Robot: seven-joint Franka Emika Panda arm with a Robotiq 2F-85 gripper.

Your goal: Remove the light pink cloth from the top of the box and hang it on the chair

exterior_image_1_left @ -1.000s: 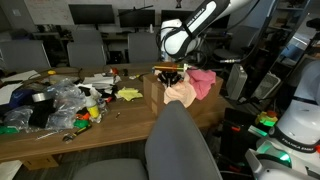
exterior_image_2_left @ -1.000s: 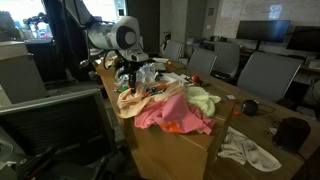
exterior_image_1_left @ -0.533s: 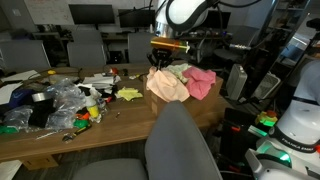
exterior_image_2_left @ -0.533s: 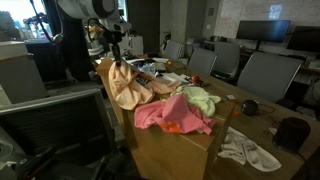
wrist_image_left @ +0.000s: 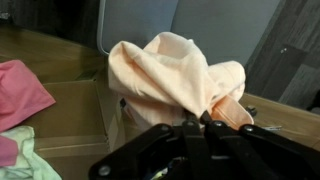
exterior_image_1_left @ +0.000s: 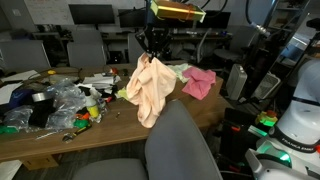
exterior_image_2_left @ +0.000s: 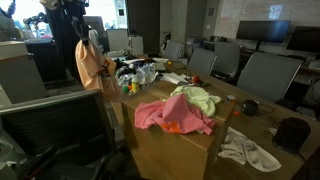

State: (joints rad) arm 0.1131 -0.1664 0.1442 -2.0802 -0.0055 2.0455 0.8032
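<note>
Lifting looks done: the light pink cloth (exterior_image_1_left: 150,85) hangs clear of the box (exterior_image_2_left: 165,152), pinched in our fingers (exterior_image_1_left: 150,48) above the worktop (exterior_image_1_left: 60,140). We have yet to drape it over the chair (exterior_image_1_left: 185,140).

Hot-pink cloth (exterior_image_2_left: 165,115) touching green cloth (exterior_image_2_left: 203,98); white cloth (exterior_image_2_left: 248,150) apart; clear plastic bags (exterior_image_1_left: 52,100) w/ clutter; monitors (exterior_image_1_left: 90,14) in bkgd.

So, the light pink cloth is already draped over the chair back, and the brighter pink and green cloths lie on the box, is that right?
Not quite: the light pink cloth hangs in the air from the gripper, jaws shut on it, not yet on the chair, as an exterior view shows. The brighter pink cloth and green cloth do lie on the box.
</note>
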